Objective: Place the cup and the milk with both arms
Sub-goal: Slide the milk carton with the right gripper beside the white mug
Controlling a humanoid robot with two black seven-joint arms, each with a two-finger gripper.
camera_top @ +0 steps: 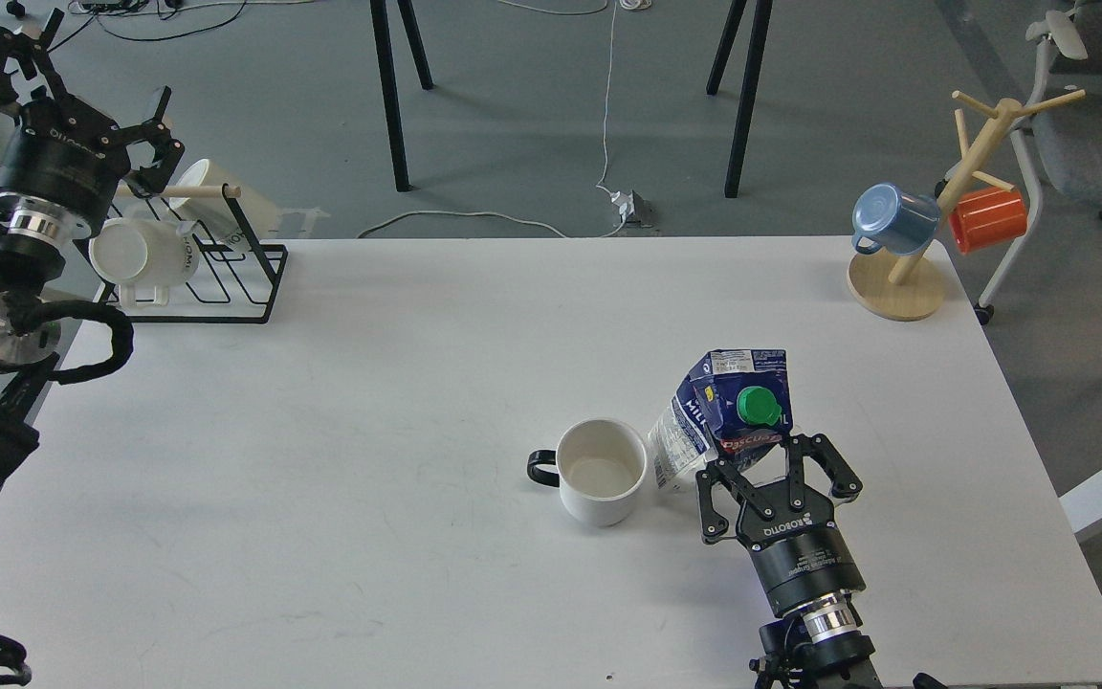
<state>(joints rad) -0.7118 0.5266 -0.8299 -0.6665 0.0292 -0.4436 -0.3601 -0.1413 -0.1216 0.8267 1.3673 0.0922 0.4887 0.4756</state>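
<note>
- Two task items sit close together on the white surface (pixel 321 402), right of centre and toward the near edge.
- The cup (pixel 599 472) stands upright, mouth up and empty inside, its thin black loop handle pointing to the left.
- The milk (pixel 723 416) is just to the right of the cup, tilted with its top leaning away to the right; its lower left corner is very near or touching the cup's rim, which cannot be told for certain. The green cap (pixel 759 406) faces the camera.
- The right pincer (pixel 779 457) is about half open, its fingers on either side of the carton's top end; contact with the carton cannot be confirmed.
- The left pincer (pixel 82 72) is raised at the far left, well apart from both items, fingers spread wide and holding nothing, above a black wire rack (pixel 226 277) carrying cream mugs (pixel 142 256).
- A wooden mug tree (pixel 934 220) at the far right corner carries a blue mug (pixel 891 218) and an orange mug (pixel 988 218).
</note>
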